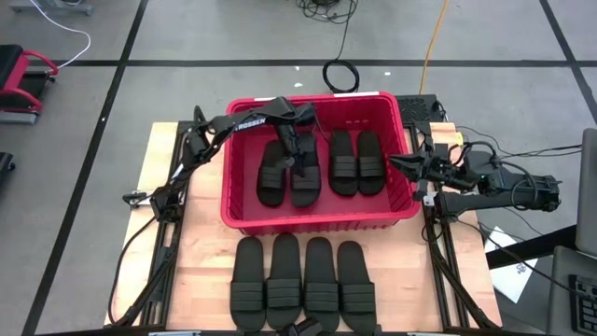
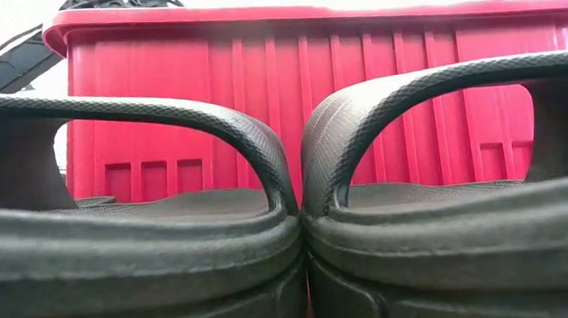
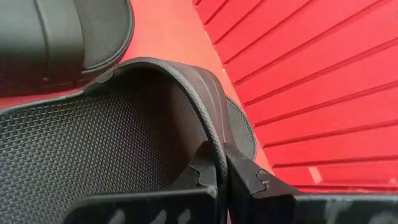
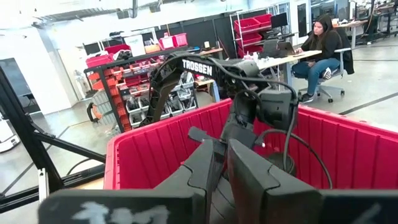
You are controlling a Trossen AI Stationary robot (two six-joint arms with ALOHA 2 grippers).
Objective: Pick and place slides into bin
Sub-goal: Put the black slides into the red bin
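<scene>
The red bin (image 1: 317, 220) stands mid-table. Two black slides (image 1: 355, 161) lie side by side in its right half, soles down, and another slide (image 1: 272, 174) lies in its left half. Beside that one is a further slide (image 1: 304, 175), on which my left gripper (image 1: 297, 149) is shut, reaching down into the bin from the far left. Several slides (image 1: 301, 273) lie in a row on the table in front of the bin. My right gripper (image 1: 403, 164) hovers level at the bin's right rim, slightly open, with nothing between its fingers. My left gripper pinches the rim of the slide's strap (image 3: 212, 144) between its two fingers, one finger under the arch of the strap and one on its outer side. The fingers slant down from above into the bin. Whether the sole rests on the bin's floor, I cannot tell.
The bin's ribbed walls (image 3: 323, 81) rise close around my left gripper. In the low view two of the front slides (image 2: 169, 227) fill the foreground before the bin's near wall (image 2: 360, 94). Bare wooden tabletop (image 1: 191, 243) flanks the bin. A person sits at a desk (image 4: 320, 50) beyond the table.
</scene>
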